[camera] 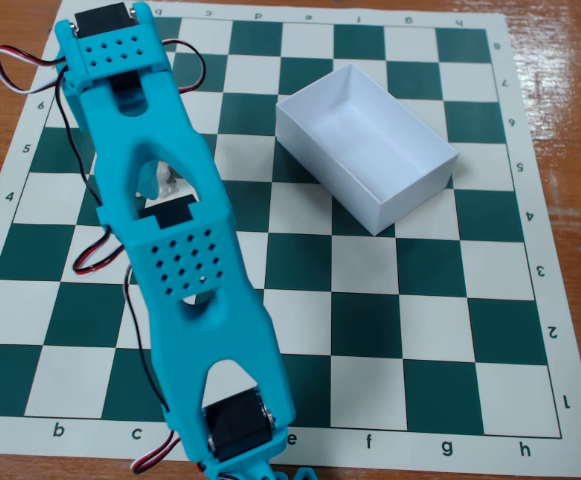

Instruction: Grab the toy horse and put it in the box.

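Note:
My turquoise arm [175, 260] stretches from the bottom edge of the fixed view up to the board's top left corner. Its links cover the squares where the toy horse stands. Only a small white-grey bit of the toy horse [166, 181] shows through a gap in the arm. The gripper sits underneath the arm near that gap, and its fingers are covered, so open or shut is unclear. The box [411, 196], white with low walls and no lid, lies empty at the upper right of the board, well clear of the arm.
A green and white chessboard mat [420, 300] covers most of the wooden table [570, 110]. Red, white and black wires [30, 60] loop out from the arm on its left side.

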Robot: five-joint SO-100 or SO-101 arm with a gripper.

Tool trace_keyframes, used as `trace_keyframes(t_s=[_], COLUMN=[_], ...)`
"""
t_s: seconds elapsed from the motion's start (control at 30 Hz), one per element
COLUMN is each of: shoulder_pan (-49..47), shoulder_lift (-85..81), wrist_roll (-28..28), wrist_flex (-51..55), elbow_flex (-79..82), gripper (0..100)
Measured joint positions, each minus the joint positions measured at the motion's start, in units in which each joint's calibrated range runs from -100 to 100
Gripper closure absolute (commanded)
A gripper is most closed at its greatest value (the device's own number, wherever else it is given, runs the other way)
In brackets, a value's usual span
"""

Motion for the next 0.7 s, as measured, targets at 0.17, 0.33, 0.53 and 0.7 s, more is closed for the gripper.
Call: trace_keyframes(t_s=[0.17, 0.33, 0.53, 0.7], shoulder_pan=[-1.72, -1.72, -1.64, -0.30], shoulder_lift=[11.49, 14.64, 18.55, 21.02], wrist_roll=[-0.52, -0.57, -0.57, -0.36], wrist_flex=[5.52, 6.48, 6.48, 6.48], elbow_flex=[-20.04, -23.93, -24.93, -27.65], gripper=[57, 61, 61, 76])
